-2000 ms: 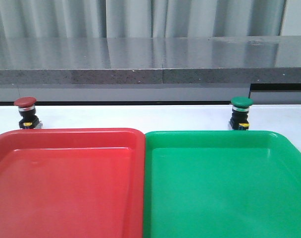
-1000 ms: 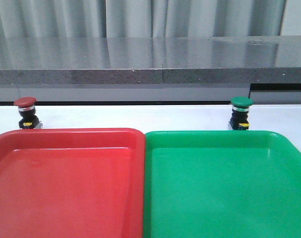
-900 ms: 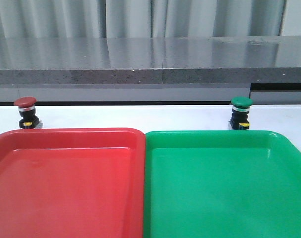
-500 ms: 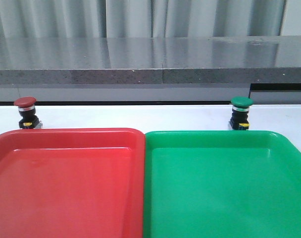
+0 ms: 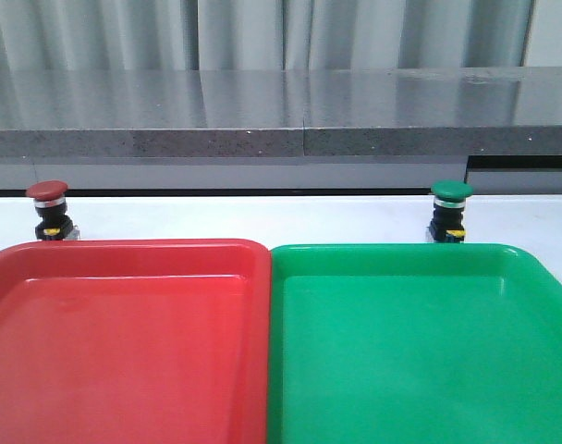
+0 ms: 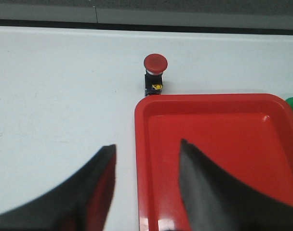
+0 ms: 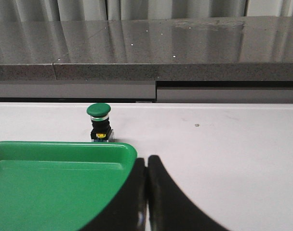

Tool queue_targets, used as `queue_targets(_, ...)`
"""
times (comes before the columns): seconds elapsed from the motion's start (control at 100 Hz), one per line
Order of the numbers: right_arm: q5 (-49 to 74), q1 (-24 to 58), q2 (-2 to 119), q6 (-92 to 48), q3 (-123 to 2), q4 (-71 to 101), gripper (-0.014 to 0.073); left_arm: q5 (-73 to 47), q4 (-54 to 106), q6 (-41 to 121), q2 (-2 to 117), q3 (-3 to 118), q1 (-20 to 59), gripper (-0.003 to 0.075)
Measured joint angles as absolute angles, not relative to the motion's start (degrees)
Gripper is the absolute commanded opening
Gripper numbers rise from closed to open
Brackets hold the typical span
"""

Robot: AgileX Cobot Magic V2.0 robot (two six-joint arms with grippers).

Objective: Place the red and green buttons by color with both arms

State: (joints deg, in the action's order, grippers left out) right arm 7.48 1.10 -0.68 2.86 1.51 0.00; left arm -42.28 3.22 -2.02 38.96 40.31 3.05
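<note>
Broadly, a white desk (image 5: 262, 217) fills the scene, backed by a grey stone ledge (image 5: 281, 111) with curtains behind it. Two large trays lie side by side and touching on the desk: a red tray (image 5: 124, 342) on the left and a green tray (image 5: 420, 342) on the right.

Neither arm appears in the front view. The left gripper (image 6: 146, 185) hangs over the near corner of the red tray with its jaws partly open and nothing between them. The right gripper (image 7: 147, 192) sits at the green tray's corner, jaws pressed together and empty.

The red button (image 5: 48, 211) stands upright on the desk just behind the red tray's far left corner. The green button (image 5: 449, 212) stands upright just behind the green tray's far edge.
</note>
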Motion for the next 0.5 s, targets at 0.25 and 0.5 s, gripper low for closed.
queue_targets(0.25, 7.48, 1.10, -0.68, 2.86, 1.51, 0.00, -0.0109, -42.69, 3.12, -1.92, 38.96, 40.31, 3.05, 0.0673)
queue_targets(0.5, 7.48, 1.10, -0.68, 2.86, 1.51, 0.00, -0.0109, -38.11, 3.79, -1.92, 39.18, 40.31, 3.05, 0.0601)
